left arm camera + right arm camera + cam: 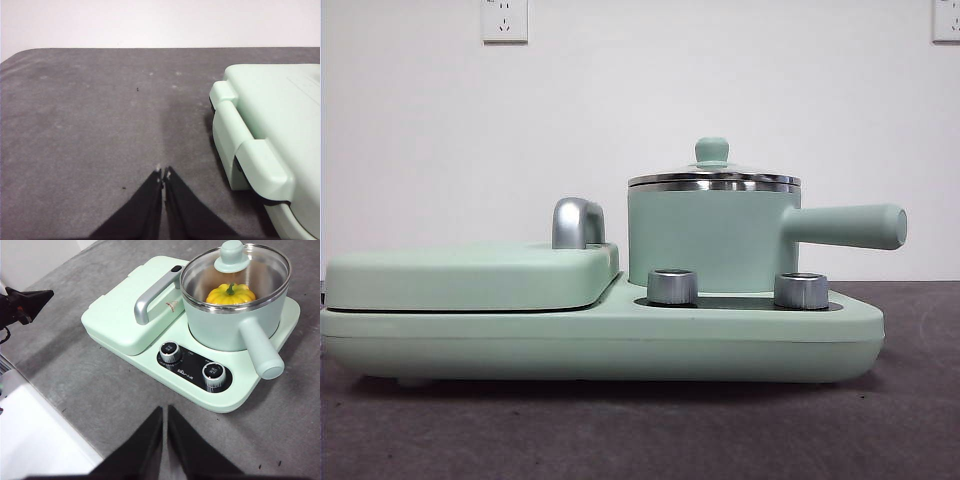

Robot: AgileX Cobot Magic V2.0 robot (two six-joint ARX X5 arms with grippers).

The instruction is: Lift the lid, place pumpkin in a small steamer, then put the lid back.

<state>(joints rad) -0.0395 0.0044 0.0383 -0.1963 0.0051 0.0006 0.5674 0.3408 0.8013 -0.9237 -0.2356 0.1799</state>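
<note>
The pumpkin (230, 294) sits inside the small steamer (227, 320), with the lid (235, 267) seated on the rim (glass, so probably fragile and slick; its knob is the natural hold). Both grippers' fingers, left (163, 174) and right (164, 410), are pressed together and hold nothing, well apart from the cooker over open grey worktop (90, 390).

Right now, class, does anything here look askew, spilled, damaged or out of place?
Nothing stands out. The lid sits level on the small steamer, and the pumpkin rests inside, visible through the glass. Both dials and the wide cover look intact. The left gripper and right gripper wait shut, away from the pot.
</note>
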